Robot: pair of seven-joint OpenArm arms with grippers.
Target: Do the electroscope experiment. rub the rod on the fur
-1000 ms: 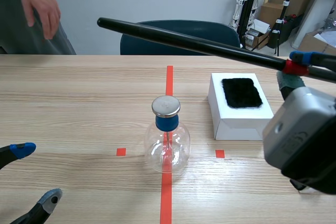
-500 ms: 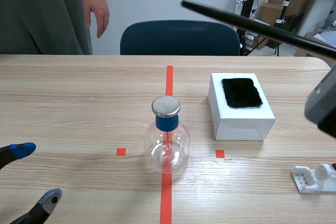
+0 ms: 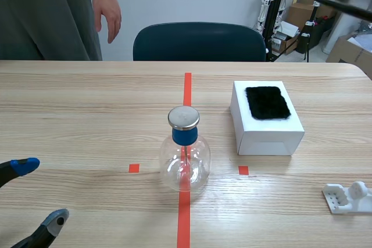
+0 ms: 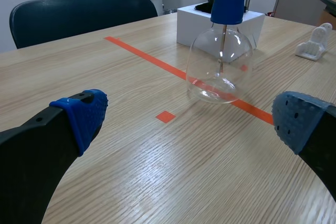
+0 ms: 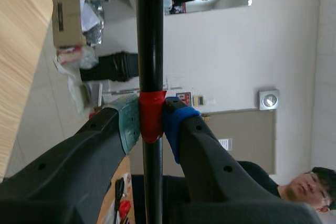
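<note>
Right wrist view: the right tool [image 5: 151, 124] is clamped on the black rod [image 5: 149, 35], its pads pinching the red tape band [image 5: 151, 115]. That band is probably the grip mark, leaving a long bare length free for rubbing. In the scene view only a short stretch of the rod shows, at the upper right of the frame, high above the bench [image 3: 87, 103] and well apart from the fur [image 3: 267, 102]. The fur lies on a white box [image 3: 264, 135] right of centre, likely raised so the rod can sweep across it. The electroscope [image 3: 185, 155] stands at centre beside the box. At lower left the left tool [image 3: 40, 193] sits low with fingers spread wide, holding nothing. A white stand [image 3: 349, 197] at lower right is likely the rod's rest.
</note>
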